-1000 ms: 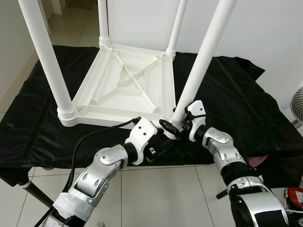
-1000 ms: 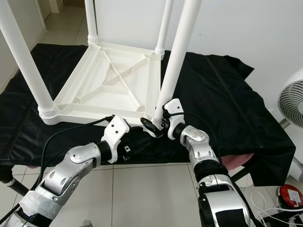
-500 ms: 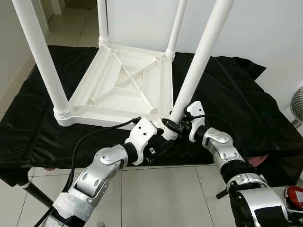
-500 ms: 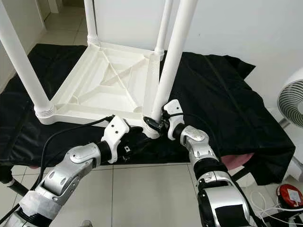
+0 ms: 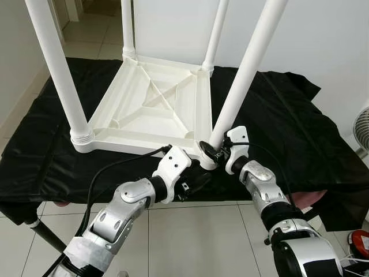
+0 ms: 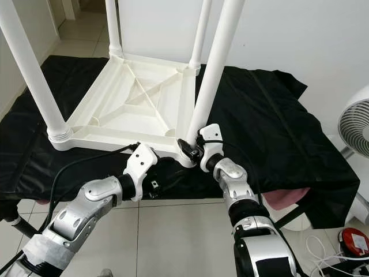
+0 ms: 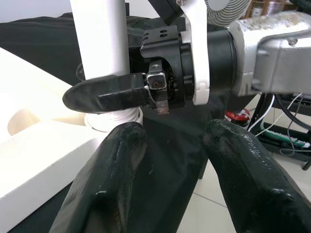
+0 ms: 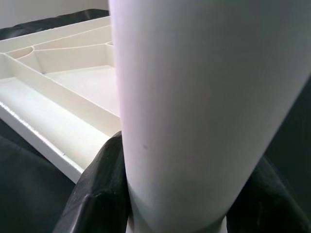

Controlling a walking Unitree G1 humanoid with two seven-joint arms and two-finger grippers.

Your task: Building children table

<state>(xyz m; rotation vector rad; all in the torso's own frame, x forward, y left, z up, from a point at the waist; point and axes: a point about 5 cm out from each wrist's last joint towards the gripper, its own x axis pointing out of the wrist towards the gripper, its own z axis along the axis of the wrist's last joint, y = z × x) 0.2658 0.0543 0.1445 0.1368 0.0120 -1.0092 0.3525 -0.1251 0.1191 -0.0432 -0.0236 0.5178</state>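
Observation:
The white children's table (image 5: 150, 109) lies upside down on a black cloth (image 5: 277, 115), its legs pointing up. My right gripper (image 5: 212, 154) is shut around the base of the near right leg (image 5: 242, 75), where it meets the table's corner. In the right wrist view that leg (image 8: 204, 107) stands between the black fingers (image 8: 99, 189). My left gripper (image 7: 175, 145) hangs open just below and in front of the same corner, with nothing between its fingers. Its camera looks at my right gripper's finger (image 7: 104, 93) lying against the leg.
The cloth-covered surface ends at a front edge just under my arms, with tiled floor (image 5: 190, 236) below. A white fan (image 6: 354, 124) stands at the right, a red object (image 6: 353, 236) lies on the floor beside it, and a white wall rises behind.
The table shifted slightly left and then back. My right forearm drew in a little toward the corner, still gripping the leg. The left gripper stayed where it was.

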